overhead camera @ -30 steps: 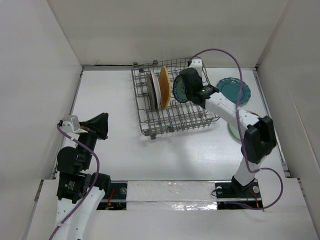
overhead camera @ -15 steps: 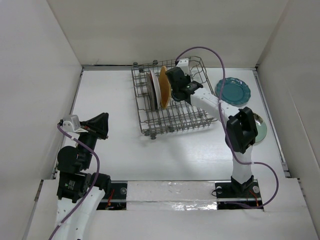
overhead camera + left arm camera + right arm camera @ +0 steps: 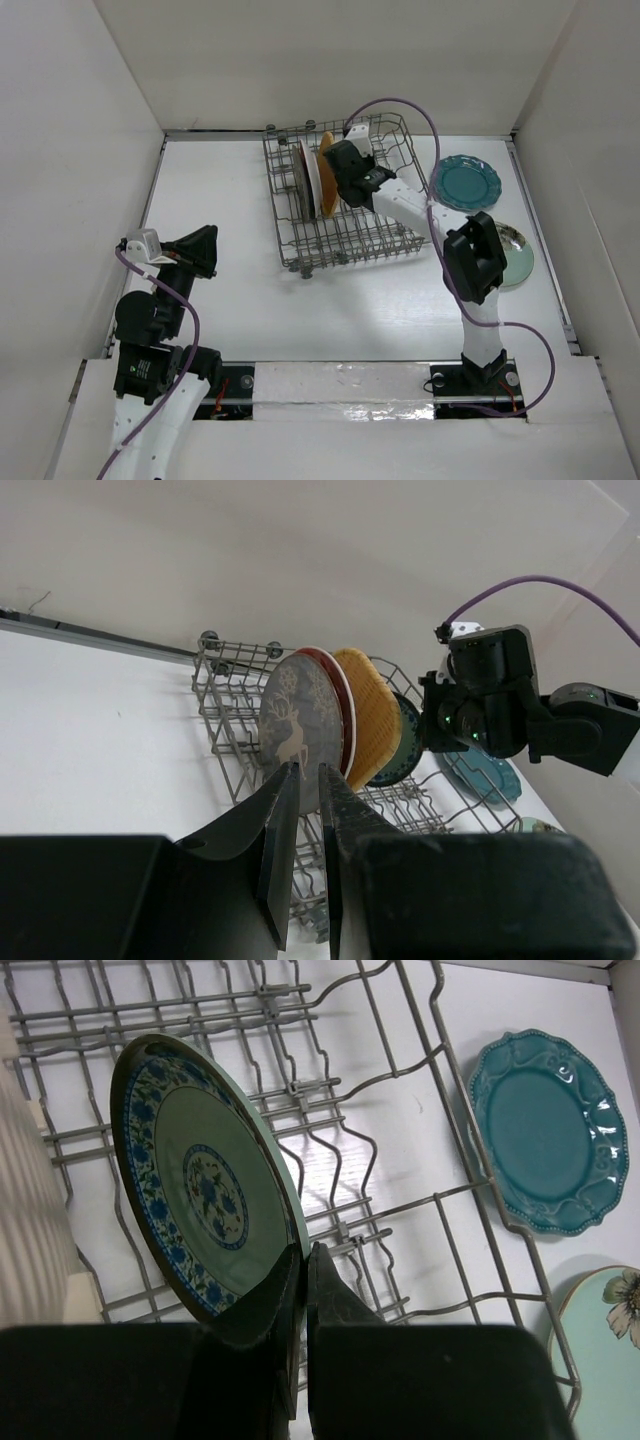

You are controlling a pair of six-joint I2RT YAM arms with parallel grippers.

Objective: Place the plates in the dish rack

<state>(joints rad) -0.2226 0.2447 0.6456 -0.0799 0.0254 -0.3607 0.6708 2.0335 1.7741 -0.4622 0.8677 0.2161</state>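
The grey wire dish rack (image 3: 375,235) stands at the table's back middle. In it stand on edge the grey-brown deer plate (image 3: 295,730), the red-rimmed plate (image 3: 340,685) and the orange plate (image 3: 326,172). My right gripper (image 3: 345,182) is shut on the rim of the small dark teal-rimmed floral plate (image 3: 200,1180), held upright inside the rack just right of the orange plate. The dark teal scalloped plate (image 3: 466,183) and the pale mint plate (image 3: 520,260) lie on the table right of the rack. My left gripper (image 3: 205,250) is slightly open and empty, far left of the rack.
White walls enclose the table on three sides. The right arm's elbow (image 3: 472,260) hangs over the table near the mint plate, and its purple cable (image 3: 400,102) arches over the rack's back right. Rack tines (image 3: 290,1088) stand behind the held plate.
My right gripper has lowered the small teal-rimmed plate slightly leftward into the rack beside the orange plate. The mint plate is uncovered. The left arm has not moved.
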